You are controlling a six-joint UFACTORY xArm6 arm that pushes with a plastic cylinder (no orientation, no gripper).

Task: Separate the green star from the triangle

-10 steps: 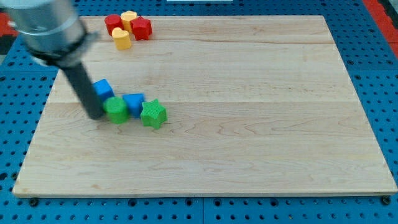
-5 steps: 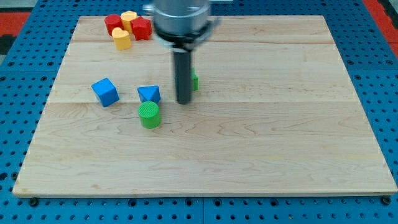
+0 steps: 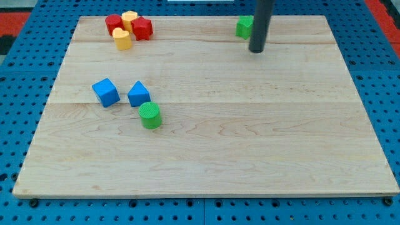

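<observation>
**No jaws on this arm: the rod's tip sits beside the green star at the bench's top edge**

There are no jaws to report here, open or closed; your arm ends in a plain dark rod that holds nothing. My tip (image 3: 256, 50) rests on the bench (image 3: 250, 144), just to the view's right and slightly below the green star (image 3: 244, 26). The rod covers the star's right side, so you cannot tell whether they touch.

Take the green star as your landmark. It lies near the bench's top edge, right of centre. The blue triangle (image 3: 139, 94) lies well apart from it, far toward the view's left and lower down. Just to the left of that triangle, with a small gap, you see the blue cube (image 3: 105, 92). The green cylinder (image 3: 150, 115) stands just below and to the right of the triangle, very close to it or touching.

Far to the star's left, at about its height, you find a tight cluster in the top left corner: a red cylinder (image 3: 114, 24), a yellow block (image 3: 129, 19), a red star (image 3: 142, 28) and a second yellow block (image 3: 122, 39) beneath them.
</observation>
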